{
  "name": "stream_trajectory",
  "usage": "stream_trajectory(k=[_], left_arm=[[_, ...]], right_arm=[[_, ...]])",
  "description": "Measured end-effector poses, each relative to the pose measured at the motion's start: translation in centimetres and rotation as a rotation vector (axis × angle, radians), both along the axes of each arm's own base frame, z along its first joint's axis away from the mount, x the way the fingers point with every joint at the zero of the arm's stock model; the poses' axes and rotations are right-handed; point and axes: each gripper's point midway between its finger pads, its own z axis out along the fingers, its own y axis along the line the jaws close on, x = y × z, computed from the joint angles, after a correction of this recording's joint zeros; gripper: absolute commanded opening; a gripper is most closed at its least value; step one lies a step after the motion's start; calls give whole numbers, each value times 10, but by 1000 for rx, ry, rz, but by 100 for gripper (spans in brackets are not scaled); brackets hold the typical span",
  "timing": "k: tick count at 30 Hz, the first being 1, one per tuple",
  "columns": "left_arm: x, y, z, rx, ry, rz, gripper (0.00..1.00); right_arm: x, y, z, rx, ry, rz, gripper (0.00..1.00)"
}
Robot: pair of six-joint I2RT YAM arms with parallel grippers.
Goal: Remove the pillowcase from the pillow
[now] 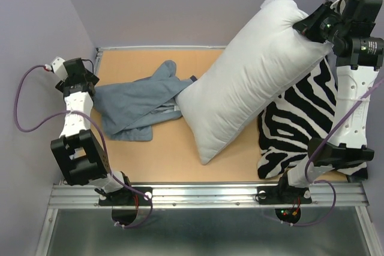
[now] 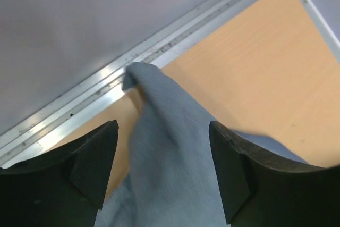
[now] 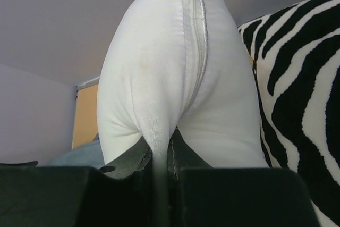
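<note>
Pinching a thin fold at the corner of the pillow [image 3: 159, 67] with right gripper [image 3: 161, 155], jaws pressed together on the cloth just beside the zipper [image 3: 199, 30]. Holding that corner high at far right, lower corner down on the table [image 1: 162, 160], one side leaning on zebra cushion [image 1: 300, 124].

Spread wide on left gripper [image 2: 162, 131], pinching nothing. Pillowcase [image 2: 170, 152] draped below and between the fingers [image 2: 90, 158]; touching them or not, cannot tell. Crumpled at left of table, fully off the pillow, one edge touching or tucked under pillow's near side. Looks done bar the release.

Risks, as judgement:
- Only a small bite of fabric, so could slip out and drop the pillow onto the pillowcase.
- Could drag pillowcase along on any swing left, given that contact.
- Could snag cloth on a blind close or lift of left gripper.
- Could shove zebra cushion toward the right edge on a hard lowering.
</note>
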Motion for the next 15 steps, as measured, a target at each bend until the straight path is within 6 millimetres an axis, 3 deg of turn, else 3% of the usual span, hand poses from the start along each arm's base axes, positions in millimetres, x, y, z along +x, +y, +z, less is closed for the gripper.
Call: stream_trajectory(k=[3,5,6,7,9,12,15], left_arm=[[2,-28,25,28,-41,-79,83],[6,-70,57,52,-116,-183,83],[5,-81,66,57,-141,-210,83],[3,-111,85,56,-195,-283,83],[-3,-150,102,35,-271,-375,83],[-22,-204,94,-30,-313,-490,84],[-42,-257,46,-145,-265,-604,86]], right_arm=[[0,4,2,6,-11,22,1],[2,5,1,7,-13,26,1],[2,4,-2,7,-13,26,1],[3,4,-4,7,-11,25,1],[5,3,-8,6,-10,23,0],[5,4,-16,7,0,24,0],[5,3,-23,6,10,25,0]])
